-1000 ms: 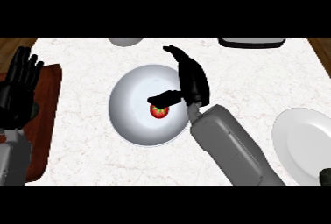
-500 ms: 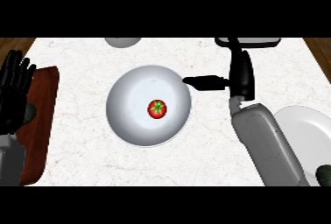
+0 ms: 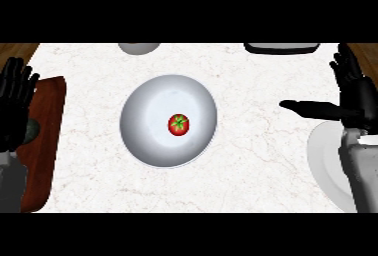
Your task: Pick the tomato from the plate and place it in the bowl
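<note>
Right hand [image 3: 353, 97] has swung farther right from the tomato [image 3: 179, 124].

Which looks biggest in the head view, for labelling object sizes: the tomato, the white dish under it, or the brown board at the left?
1. White dish, largest as seen.
2. Brown board, though partly hidden by the left forearm and cut by the edge, so its rank against the dish is unsure.
3. Tomato, clearly smallest.

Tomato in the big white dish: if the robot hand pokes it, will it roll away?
Probably a little. The tomato looks round and smooth, so a poke would likely set it rolling. It lies near the middle of the white dish, whose raised sides should keep it in. Its shiny skin may be slippery for the open right robot hand.
</note>
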You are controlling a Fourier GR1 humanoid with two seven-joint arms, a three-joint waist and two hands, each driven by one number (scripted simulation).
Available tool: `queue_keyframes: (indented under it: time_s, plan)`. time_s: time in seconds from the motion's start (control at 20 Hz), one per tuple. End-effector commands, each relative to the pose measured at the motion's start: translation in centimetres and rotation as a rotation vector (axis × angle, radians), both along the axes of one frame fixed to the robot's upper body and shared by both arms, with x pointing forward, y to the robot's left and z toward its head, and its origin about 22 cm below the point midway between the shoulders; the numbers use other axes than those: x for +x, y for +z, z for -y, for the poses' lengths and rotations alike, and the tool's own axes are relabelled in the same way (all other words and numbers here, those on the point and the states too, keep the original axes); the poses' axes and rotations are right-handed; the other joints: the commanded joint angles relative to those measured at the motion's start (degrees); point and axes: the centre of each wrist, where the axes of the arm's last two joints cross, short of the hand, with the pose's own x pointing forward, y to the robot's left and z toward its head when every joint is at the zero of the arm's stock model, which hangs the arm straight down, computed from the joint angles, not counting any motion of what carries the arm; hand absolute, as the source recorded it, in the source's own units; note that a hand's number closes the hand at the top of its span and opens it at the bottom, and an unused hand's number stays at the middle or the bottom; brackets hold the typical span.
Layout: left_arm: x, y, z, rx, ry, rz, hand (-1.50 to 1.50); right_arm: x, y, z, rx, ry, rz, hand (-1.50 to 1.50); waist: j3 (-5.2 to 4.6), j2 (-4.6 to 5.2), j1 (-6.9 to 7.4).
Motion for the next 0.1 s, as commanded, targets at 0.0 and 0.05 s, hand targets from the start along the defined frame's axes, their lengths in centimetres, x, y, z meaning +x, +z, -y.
queue_keyframes:
  time_s: [0.0,0.05]
  plan:
    - [-1.1,-0.1,1.0,0.012,-0.012,0.008,0.0,-2.4,-1.3,5.3,0.028,0.013,0.018,-1.5,0.01,-0.08,0.29]
    - [-0.3,0.5,1.4,0.006,-0.011,-0.005,0.0,-0.4,-0.4,5.5,0.044,0.021,0.031,-1.5,0.0,0.02,0.52]
